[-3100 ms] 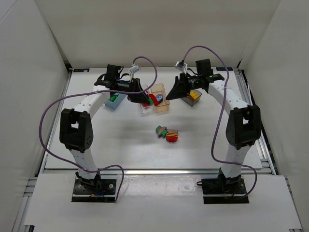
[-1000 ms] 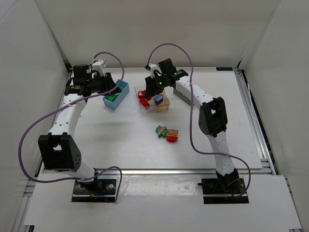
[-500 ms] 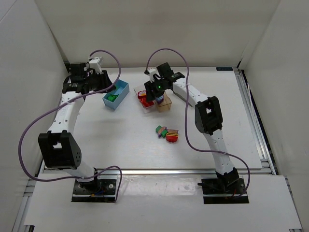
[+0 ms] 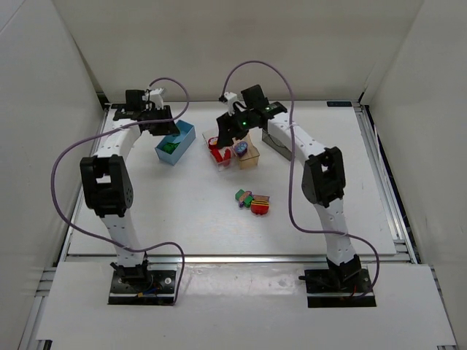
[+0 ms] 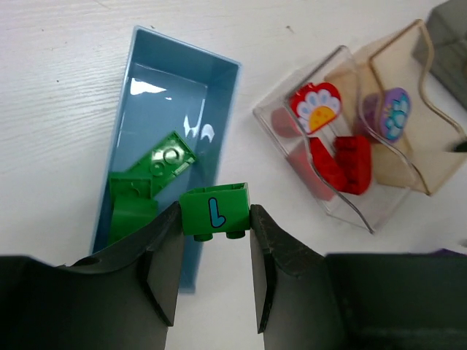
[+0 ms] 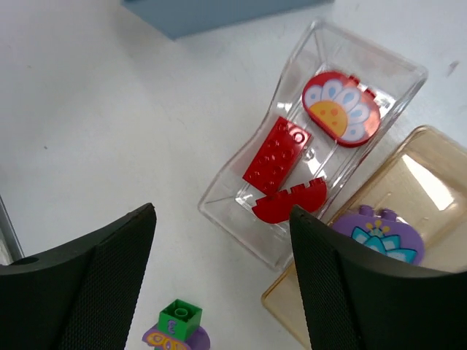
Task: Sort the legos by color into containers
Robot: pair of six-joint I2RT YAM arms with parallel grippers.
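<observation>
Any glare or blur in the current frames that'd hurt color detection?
Left wrist: white specular patches on the blue bin floor; the gripped green brick is sharp. Right wrist: gripper fingers soft and dark up close, bright sheen in the peach bin, red bricks crisp. Top external: even light, faint shadows, loose bricks tiny.

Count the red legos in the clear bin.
3, all in the clear bin: flower-printed round piece, flat brick, arch piece. More could be hidden beneath them.
</observation>
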